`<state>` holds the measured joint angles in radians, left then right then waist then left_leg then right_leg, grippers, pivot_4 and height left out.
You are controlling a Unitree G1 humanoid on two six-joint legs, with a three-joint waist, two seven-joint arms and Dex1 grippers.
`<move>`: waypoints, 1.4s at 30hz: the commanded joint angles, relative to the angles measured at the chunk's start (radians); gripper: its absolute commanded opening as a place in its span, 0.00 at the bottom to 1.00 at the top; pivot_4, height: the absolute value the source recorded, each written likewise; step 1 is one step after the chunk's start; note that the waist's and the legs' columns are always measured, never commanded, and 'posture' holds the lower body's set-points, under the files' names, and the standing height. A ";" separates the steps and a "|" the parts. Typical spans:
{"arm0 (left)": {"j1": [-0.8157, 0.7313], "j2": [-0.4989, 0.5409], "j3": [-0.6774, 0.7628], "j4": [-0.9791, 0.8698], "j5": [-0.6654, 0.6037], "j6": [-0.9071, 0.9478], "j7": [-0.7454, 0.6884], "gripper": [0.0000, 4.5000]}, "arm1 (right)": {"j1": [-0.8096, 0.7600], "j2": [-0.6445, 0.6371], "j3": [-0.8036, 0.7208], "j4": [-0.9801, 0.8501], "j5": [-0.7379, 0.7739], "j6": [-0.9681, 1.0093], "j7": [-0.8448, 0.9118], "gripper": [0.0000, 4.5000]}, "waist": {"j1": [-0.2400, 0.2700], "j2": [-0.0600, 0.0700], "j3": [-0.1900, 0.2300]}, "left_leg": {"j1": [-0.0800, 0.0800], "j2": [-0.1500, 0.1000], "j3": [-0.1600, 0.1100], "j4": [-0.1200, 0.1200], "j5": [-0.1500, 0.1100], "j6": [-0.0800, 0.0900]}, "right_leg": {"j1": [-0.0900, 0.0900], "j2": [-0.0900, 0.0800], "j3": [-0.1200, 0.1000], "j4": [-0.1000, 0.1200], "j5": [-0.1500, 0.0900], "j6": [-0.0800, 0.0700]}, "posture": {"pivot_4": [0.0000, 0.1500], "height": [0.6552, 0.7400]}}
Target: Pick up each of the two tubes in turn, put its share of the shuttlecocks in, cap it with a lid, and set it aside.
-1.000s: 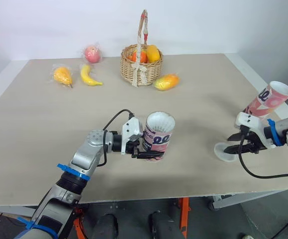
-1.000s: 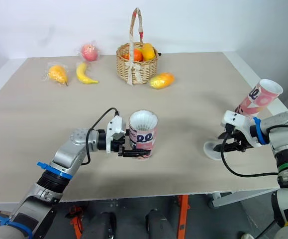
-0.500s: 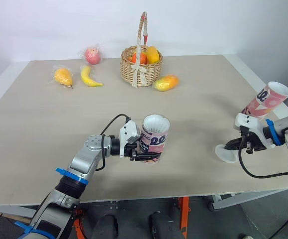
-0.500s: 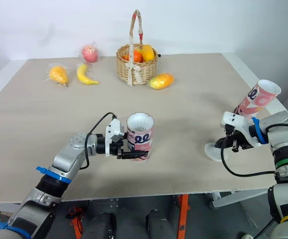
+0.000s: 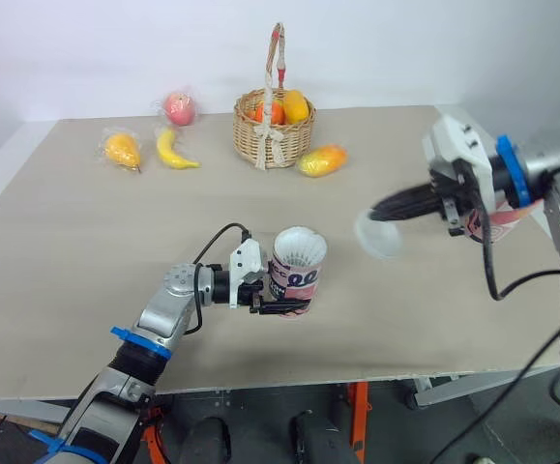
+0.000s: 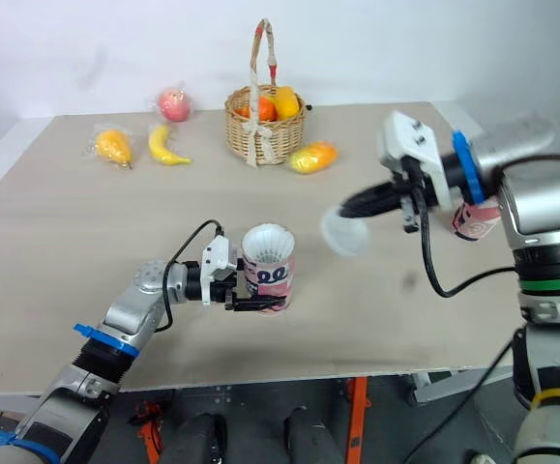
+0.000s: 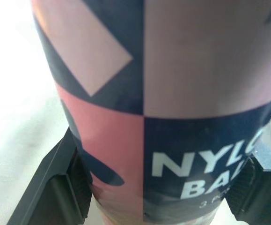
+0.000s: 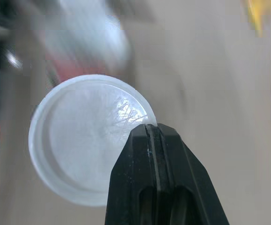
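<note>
A pink and navy tube (image 5: 297, 275) stands on the table near the front middle, its open top showing white shuttlecocks (image 5: 300, 248). My left gripper (image 5: 292, 295) is shut on its lower part, one finger (image 7: 55, 187) on each side of it. My right gripper (image 5: 378, 212) hangs in the air to the right of this tube and above its height, shut on the rim of a translucent white lid (image 5: 379, 235). In the right wrist view the lid (image 8: 91, 140) sticks out from the pinched fingertips (image 8: 156, 136). The second tube (image 6: 473, 220) stands partly hidden behind my right arm.
A wicker basket (image 5: 275, 126) of fruit stands at the back middle, with a wrapped mango (image 5: 322, 159) beside it. A banana (image 5: 175, 148), a yellow pear (image 5: 122, 148) and a red apple (image 5: 179, 106) lie at the back left. The table's right edge (image 5: 483, 140) runs behind my right arm.
My right gripper shut on the lid at the table's front right, lifted it and swung left toward the held tube. The left gripper and tube shifted slightly nearer.
</note>
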<state>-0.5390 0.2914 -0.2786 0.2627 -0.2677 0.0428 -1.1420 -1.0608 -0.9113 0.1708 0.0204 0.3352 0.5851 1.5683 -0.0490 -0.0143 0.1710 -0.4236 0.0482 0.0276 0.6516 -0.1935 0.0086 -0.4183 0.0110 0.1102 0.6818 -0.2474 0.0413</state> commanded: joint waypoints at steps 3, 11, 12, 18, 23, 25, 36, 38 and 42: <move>-0.008 0.017 -0.018 0.093 0.068 -0.058 -0.003 0.71 | -0.117 0.076 0.092 -0.108 0.006 -0.003 0.031 0.01 | 0.000 0.000 0.000 | 0.000 0.000 0.001 0.001 0.000 0.000 | 0.000 0.000 0.000 0.000 0.000 0.000 | 1.00 1.00; -0.023 0.014 -0.015 0.116 0.057 -0.068 -0.007 0.71 | -0.189 0.210 0.244 -0.014 -0.185 -0.194 -0.056 0.01 | 0.000 0.000 0.000 | 0.000 0.000 0.001 0.001 0.000 0.000 | -0.001 0.000 0.000 0.000 0.001 0.000 | 1.00 1.00; -0.021 0.016 -0.015 0.115 0.058 -0.069 -0.007 0.71 | -0.204 0.232 0.244 0.010 -0.193 -0.197 -0.067 0.01 | 0.000 0.000 0.000 | 0.000 0.000 0.001 0.001 0.000 0.000 | -0.001 0.000 0.000 0.000 0.001 -0.001 | 1.00 1.00; -0.017 0.026 -0.009 0.108 0.053 -0.061 -0.007 0.71 | -0.217 0.249 0.247 0.040 -0.225 -0.270 -0.032 0.01 | 0.001 -0.001 -0.001 | -0.001 0.000 0.001 0.001 0.000 0.000 | -0.002 0.000 0.000 0.000 0.001 0.000 | 1.00 1.00; -0.017 0.029 -0.004 0.111 0.053 -0.062 -0.005 0.71 | -0.195 0.230 0.254 0.027 -0.239 -0.315 0.012 0.01 | 0.001 -0.001 -0.001 | -0.001 0.000 0.001 0.000 0.000 0.000 | -0.002 0.000 0.000 0.000 0.001 -0.001 | 1.00 1.00; -0.018 0.030 -0.004 0.113 0.054 -0.063 -0.005 0.71 | -0.177 0.218 0.261 0.016 -0.241 -0.330 0.033 0.01 | 0.001 -0.001 -0.001 | -0.001 0.000 0.001 0.000 0.000 0.000 | -0.002 0.000 0.000 0.000 0.001 -0.001 | 1.00 1.00; -0.016 0.030 0.001 0.107 0.053 -0.054 -0.003 0.71 | -0.178 0.200 0.312 0.041 -0.271 -0.433 0.044 0.01 | 0.000 -0.002 -0.001 | -0.001 0.001 0.001 0.000 0.000 0.000 | -0.002 0.000 0.000 0.000 0.001 -0.002 | 1.00 1.00; -0.015 0.030 0.003 0.107 0.053 -0.053 -0.003 0.71 | -0.168 0.184 0.336 0.022 -0.258 -0.446 0.046 0.01 | 0.000 -0.002 -0.001 | -0.001 0.001 0.001 0.000 0.000 0.000 | -0.002 0.000 0.000 0.000 0.001 -0.002 | 1.00 1.00; -0.013 0.031 0.005 0.106 0.058 -0.054 0.000 0.71 | -0.108 0.192 0.355 -0.023 -0.253 -0.461 0.046 0.01 | 0.001 -0.003 -0.002 | -0.001 0.001 0.001 -0.001 0.000 0.000 | -0.002 0.000 0.000 0.000 -0.001 -0.002 | 1.00 1.00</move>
<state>-0.5699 0.2939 -0.2874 0.3241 -0.2469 -0.0272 -1.1652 -1.2137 -0.7140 0.4754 0.0403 0.0740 0.1356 1.5582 -0.0480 -0.0173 0.1688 -0.4243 0.0489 0.0285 0.6505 -0.1935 0.0085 -0.4201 0.0112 0.1101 0.6820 -0.2486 0.0387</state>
